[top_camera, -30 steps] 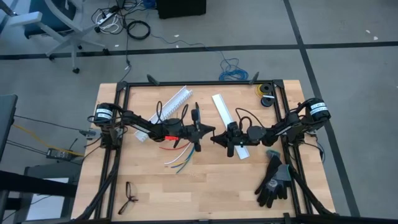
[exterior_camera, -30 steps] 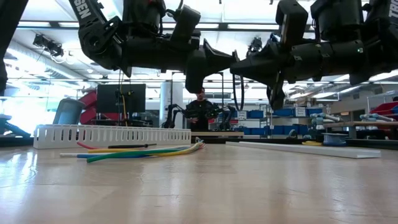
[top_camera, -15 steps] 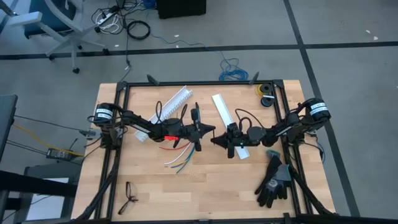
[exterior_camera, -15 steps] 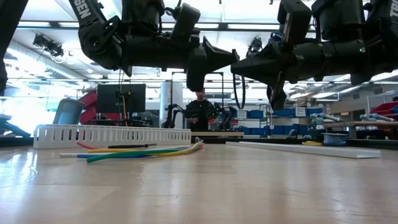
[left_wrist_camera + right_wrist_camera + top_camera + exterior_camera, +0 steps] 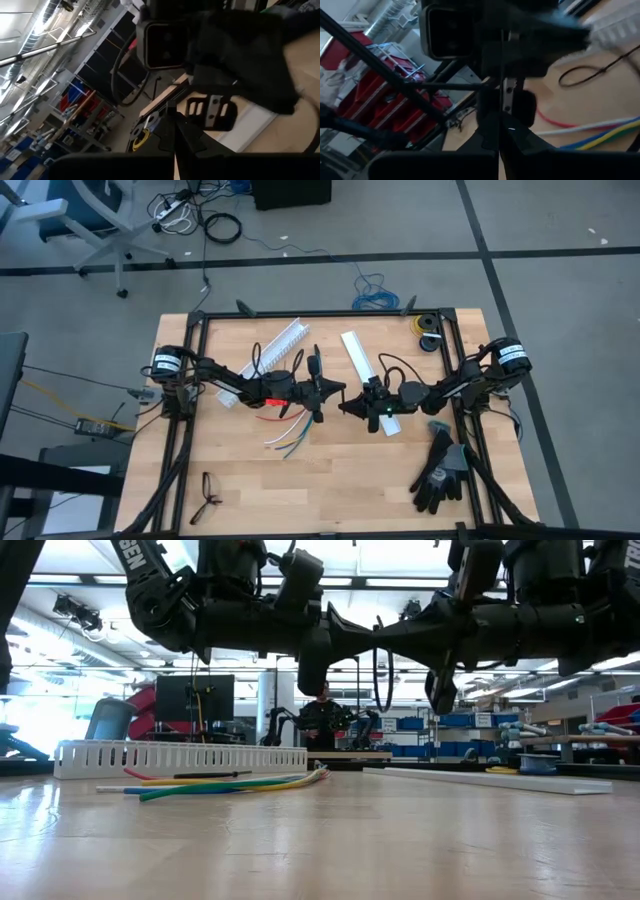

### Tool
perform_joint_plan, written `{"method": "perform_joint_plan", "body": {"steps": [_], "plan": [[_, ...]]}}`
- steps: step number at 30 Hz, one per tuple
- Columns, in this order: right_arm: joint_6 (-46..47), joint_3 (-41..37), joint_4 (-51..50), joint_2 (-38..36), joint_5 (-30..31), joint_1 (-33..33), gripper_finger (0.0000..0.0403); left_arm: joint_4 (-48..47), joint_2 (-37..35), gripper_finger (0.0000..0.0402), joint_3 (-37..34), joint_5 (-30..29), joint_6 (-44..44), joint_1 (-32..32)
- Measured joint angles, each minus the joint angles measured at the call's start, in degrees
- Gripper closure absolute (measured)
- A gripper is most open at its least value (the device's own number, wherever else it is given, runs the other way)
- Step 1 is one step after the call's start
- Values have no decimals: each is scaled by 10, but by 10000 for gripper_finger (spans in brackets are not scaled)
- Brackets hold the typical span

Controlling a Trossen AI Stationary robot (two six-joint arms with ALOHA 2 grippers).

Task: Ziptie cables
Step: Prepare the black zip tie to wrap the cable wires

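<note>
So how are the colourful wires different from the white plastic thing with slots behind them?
The cables are thin, bendy and many-coloured; the slotted channel is white and stiff. The cables fan apart at one end; the channel is one straight piece. The channel stands taller. Both lie on the table.

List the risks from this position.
1. The left end effector and right end effector point at each other, tips almost touching, above the table; a small forward move could make them collide.
2. Both are shut and raised, while the cables lie loose on the table below the left arm. Nothing holds the bundle, so the wires, already fanned apart, may not stay together for tying.
</note>
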Motion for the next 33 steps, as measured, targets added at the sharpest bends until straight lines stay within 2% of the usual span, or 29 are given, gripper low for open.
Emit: {"method": "perform_joint_plan", "body": {"steps": [5, 18, 33], "plan": [[11, 0, -18, 0, -5, 0, 403, 0, 0, 401, 0, -14, 38, 0], [10, 0, -25, 0, 0, -11, 403, 10, 0, 401, 0, -13, 39, -10], [-35, 0, 1, 0, 16, -20, 403, 0, 0, 401, 0, -11, 25, -12]]}}
